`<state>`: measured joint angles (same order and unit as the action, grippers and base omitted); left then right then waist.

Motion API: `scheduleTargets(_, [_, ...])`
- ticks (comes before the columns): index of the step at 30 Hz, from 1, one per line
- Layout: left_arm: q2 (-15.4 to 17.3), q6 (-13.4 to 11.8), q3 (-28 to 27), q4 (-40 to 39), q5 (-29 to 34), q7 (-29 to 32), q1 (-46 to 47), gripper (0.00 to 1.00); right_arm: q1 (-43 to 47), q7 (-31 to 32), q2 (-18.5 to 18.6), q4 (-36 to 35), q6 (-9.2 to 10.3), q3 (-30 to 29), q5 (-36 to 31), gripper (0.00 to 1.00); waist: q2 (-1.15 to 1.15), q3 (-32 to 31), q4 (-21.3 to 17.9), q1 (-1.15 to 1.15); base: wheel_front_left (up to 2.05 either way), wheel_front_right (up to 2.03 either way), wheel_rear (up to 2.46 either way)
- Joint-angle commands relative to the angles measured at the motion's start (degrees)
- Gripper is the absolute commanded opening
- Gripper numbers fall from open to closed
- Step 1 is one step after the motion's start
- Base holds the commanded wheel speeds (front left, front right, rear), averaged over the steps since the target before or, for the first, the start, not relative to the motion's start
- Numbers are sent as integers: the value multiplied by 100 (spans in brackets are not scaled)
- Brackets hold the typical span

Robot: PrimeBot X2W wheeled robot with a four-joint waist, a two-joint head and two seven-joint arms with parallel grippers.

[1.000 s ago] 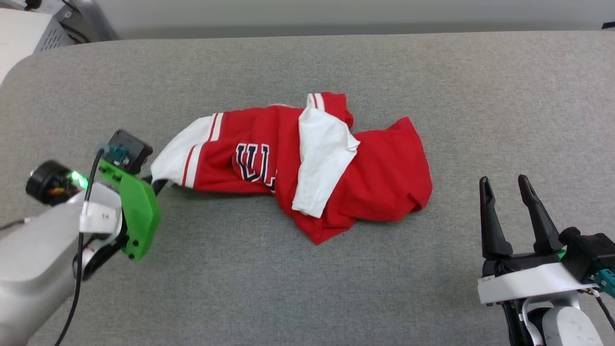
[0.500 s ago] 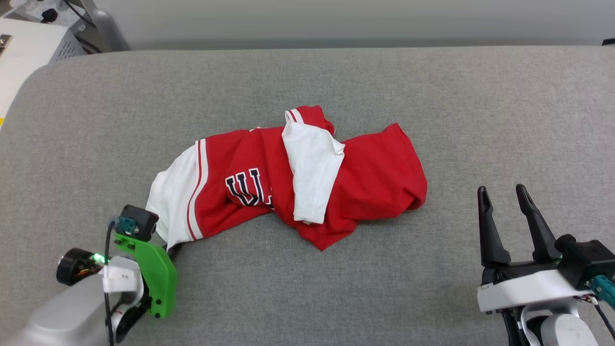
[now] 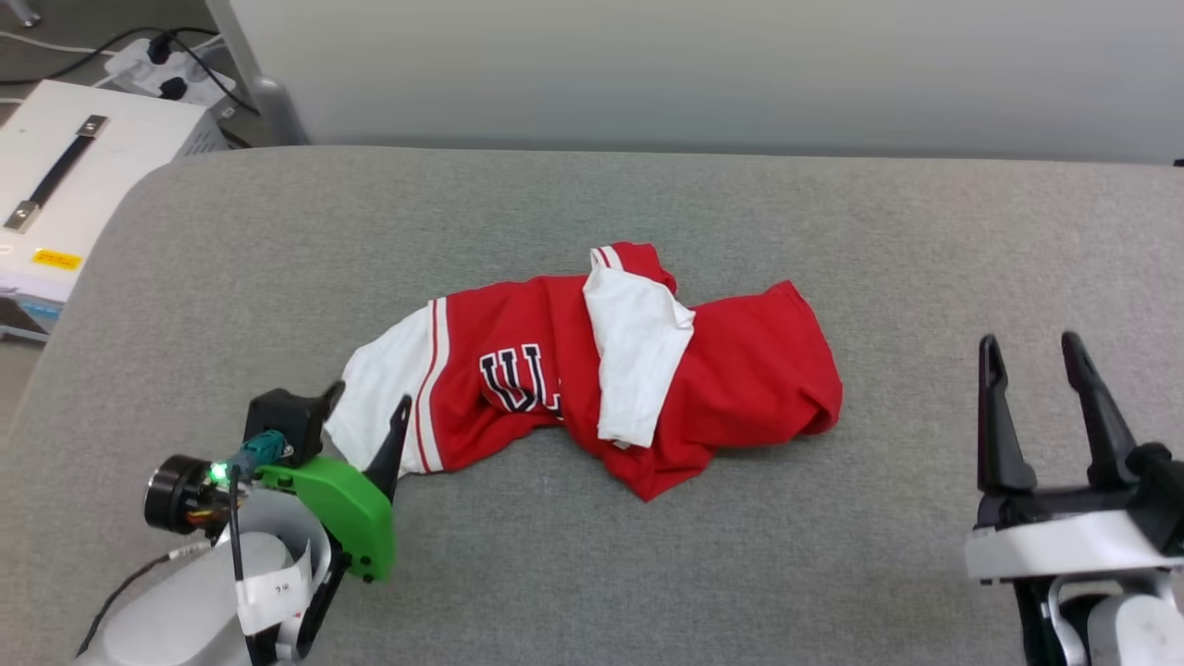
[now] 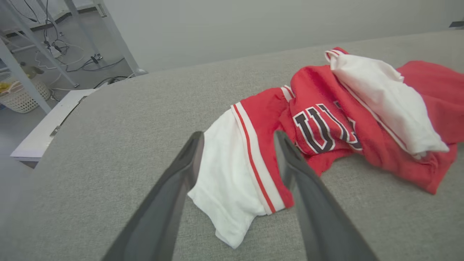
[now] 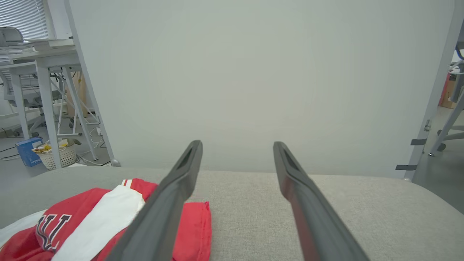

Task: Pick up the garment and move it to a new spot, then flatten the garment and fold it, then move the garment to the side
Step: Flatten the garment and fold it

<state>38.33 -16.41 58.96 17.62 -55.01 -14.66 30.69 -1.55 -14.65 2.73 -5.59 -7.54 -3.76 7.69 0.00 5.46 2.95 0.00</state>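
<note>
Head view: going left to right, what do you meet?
White equipment box with a black handle → left gripper, two dark fingers, open → crumpled red jersey T-shirt with white sleeves → right gripper, open.

Crumpled red-and-white garment [image 3: 740,379] bunched on the grey surface
</note>
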Motion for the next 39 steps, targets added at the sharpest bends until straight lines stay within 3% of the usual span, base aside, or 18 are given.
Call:
scheduleTargets(1, [27, -160, -241, -233, 220, -30, -188, 100, -210, -35, 15, -93, 5, -8, -106, 100, 0, -57, 97, 0, 0, 0, 0])
scheduleTargets(6, [-187, -590, -1446, -1102, 1129, -32, -911, 100, -805, -35, 185, -287, 5, 64, -351, 100, 0, 11, 196, 0, 0, 0, 0])
scheduleTargets(9, [-526, -666, -2219, -1494, 1603, -32, -1386, 100, -1239, -35, 508, -261, 5, 283, -384, 100, 0, 79, 235, 0, 0, 0, 0])
scheduleTargets(15, [-1145, -602, -3269, -1817, 2801, -33, -2040, 100, -2223, -35, 1199, 89, 5, 991, -211, 100, 0, 237, 318, 0, 0, 0, 0])
scheduleTargets(21, [-1785, -314, -3952, -1854, 3603, -33, -2407, 100, -3258, 61, 1953, 1122, 5, 2280, 316, 100, 0, 374, 427, 0, 0, 0, 0])
scheduleTargets(22, [-1866, -252, -4021, -1841, 3684, -33, -2440, 100, -3422, 214, 2057, 1275, 5, 2538, 454, 100, 0, 399, 446, 0, 0, 0, 0])
scheduleTargets(23, [-2145, -49, -4253, -1800, 3934, -33, -2513, 100, -3990, 970, 2451, 1650, 5, 3551, 994, 100, 0, 491, 514, 0, 0, 0, 0])
scheduleTargets(31, [-2705, 491, -4699, -1680, 4411, -33, -2550, 100, -5241, 3232, 3489, 1782, 5, 6233, 2895, 100, 0, 773, 669, 0, 0, 0, 0])
scheduleTargets(35, [-2923, 694, -4893, -1663, 4590, -33, -2501, 100, -5716, 4228, 3772, 1767, 5, 7203, 3655, 100, 0, 959, 715, 0, 0, 0, 0])
scheduleTargets(39, [-3111, 874, -5044, -1662, 4738, -33, -2385, 100, -5971, 4881, 3764, 1943, 5, 7601, 4032, 100, 0, 1199, 773, 0, 0, 0, 0])
